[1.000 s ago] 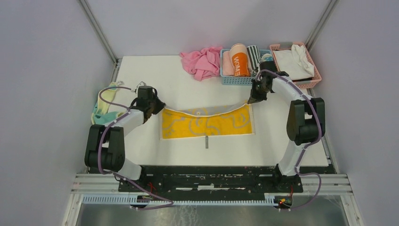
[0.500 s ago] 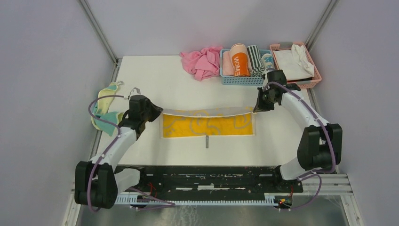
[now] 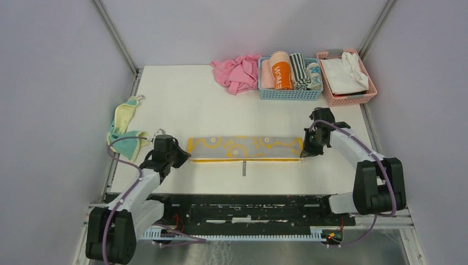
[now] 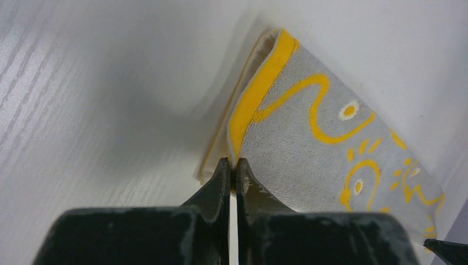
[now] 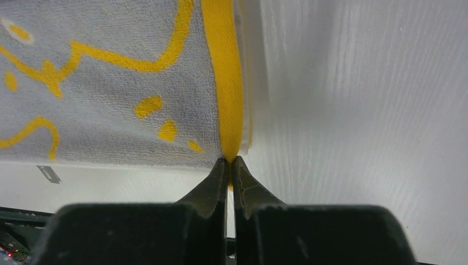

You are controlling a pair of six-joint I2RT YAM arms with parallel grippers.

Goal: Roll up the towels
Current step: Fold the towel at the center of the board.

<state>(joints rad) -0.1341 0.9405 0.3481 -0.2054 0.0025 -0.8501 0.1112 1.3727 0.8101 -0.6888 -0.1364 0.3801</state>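
The light grey towel with yellow marks [image 3: 245, 148] lies folded in half lengthwise as a long strip in the middle of the table, grey side up. My left gripper [image 3: 186, 157] is shut on its left end; in the left wrist view the jaws [image 4: 232, 165] pinch the yellow-edged corner of the towel [image 4: 309, 138]. My right gripper [image 3: 303, 153] is shut on its right end; in the right wrist view the jaws [image 5: 228, 163] pinch the yellow hem of the towel [image 5: 110, 88]. The pale yellow towel with teal [image 3: 125, 127] lies crumpled at the table's left edge.
A plain pink cloth [image 3: 238, 72] lies at the back. A blue basket [image 3: 288, 94] beside it holds several rolled towels. A pink basket [image 3: 347, 98] at the back right holds white cloth. A small grey tag [image 3: 242, 167] lies in front of the grey towel.
Both grippers have carried the far edge of the towel toward the near edge and lowered it, folding the towel in half; the yellow face is now covered by the grey side.
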